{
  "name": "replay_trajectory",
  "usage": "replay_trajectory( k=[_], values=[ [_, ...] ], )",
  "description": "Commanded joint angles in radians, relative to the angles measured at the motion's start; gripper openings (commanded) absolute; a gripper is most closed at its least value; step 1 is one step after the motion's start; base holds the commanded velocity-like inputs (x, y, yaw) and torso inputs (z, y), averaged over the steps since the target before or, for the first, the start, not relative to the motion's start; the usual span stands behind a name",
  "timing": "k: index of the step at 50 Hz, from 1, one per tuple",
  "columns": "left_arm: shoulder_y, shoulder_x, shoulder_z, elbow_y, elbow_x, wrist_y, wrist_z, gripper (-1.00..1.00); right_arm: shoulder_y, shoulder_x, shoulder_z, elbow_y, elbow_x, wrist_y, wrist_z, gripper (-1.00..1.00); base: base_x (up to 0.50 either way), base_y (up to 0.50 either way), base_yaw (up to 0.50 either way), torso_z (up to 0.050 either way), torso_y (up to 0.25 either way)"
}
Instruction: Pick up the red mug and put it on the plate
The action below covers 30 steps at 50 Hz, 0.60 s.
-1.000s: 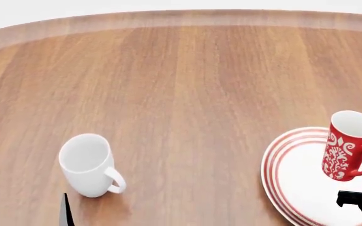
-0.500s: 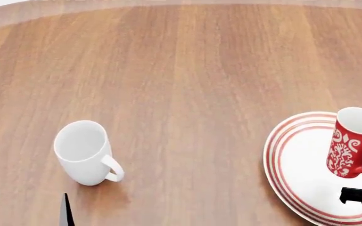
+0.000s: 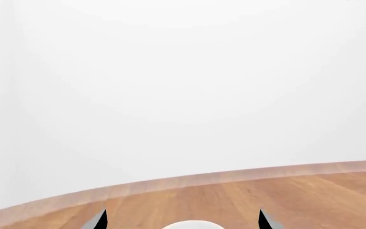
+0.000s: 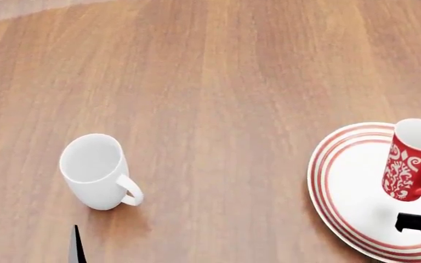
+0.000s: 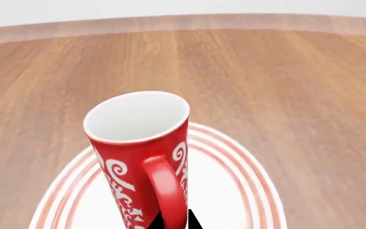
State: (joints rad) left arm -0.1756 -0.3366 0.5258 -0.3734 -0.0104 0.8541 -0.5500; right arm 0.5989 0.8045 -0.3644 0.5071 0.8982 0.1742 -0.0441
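Spreading across both frames, a wooden table (image 4: 218, 82), carrying at the lower right of the head view the plate (image 4: 342, 192) with its red rings. Hanging above that plate, near the right edge of the frame, the red mug (image 4: 409, 161), tilting a little, mouth up, its shadow falling on the white centre below, so apparently not yet touching down. Risking a topple or a roll off the rim if letting go while tilting like this and seemingly above the plate; risking also a slip, since pinching only the handle leaves the body free to swing. Reaching in from the lower right corner, the right gripper (image 5: 173, 220), jaws closing narrowly on the mug's handle in the right wrist view, only dark tips showing beneath it. Standing at the lower left of the head view, a white mug (image 4: 94, 171), well apart from the plate and posing no obstacle. Idling at the bottom left corner, the left gripper (image 4: 31, 241), prongs spreading wide and holding nothing, pointing toward the table's far edge.
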Motion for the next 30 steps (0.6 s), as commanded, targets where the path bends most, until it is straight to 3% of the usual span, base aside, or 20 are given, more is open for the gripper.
replay_trajectory(
  k=[1, 30],
  values=[
    [-0.002, -0.001, 0.004, -0.002, -0.003, 0.005, 0.002, 1.0, 0.01, 0.003, 0.01, -0.016, -0.01, -0.002, 0.008, -1.0, 0.0, 0.0, 0.0, 0.0, 0.0],
    [-0.002, -0.003, 0.005, -0.002, 0.002, 0.003, -0.005, 1.0, 0.042, -0.072, 0.001, 0.073, -0.069, -0.071, 0.032, -1.0, 0.0, 0.0, 0.0, 0.0, 0.0]
  ],
)
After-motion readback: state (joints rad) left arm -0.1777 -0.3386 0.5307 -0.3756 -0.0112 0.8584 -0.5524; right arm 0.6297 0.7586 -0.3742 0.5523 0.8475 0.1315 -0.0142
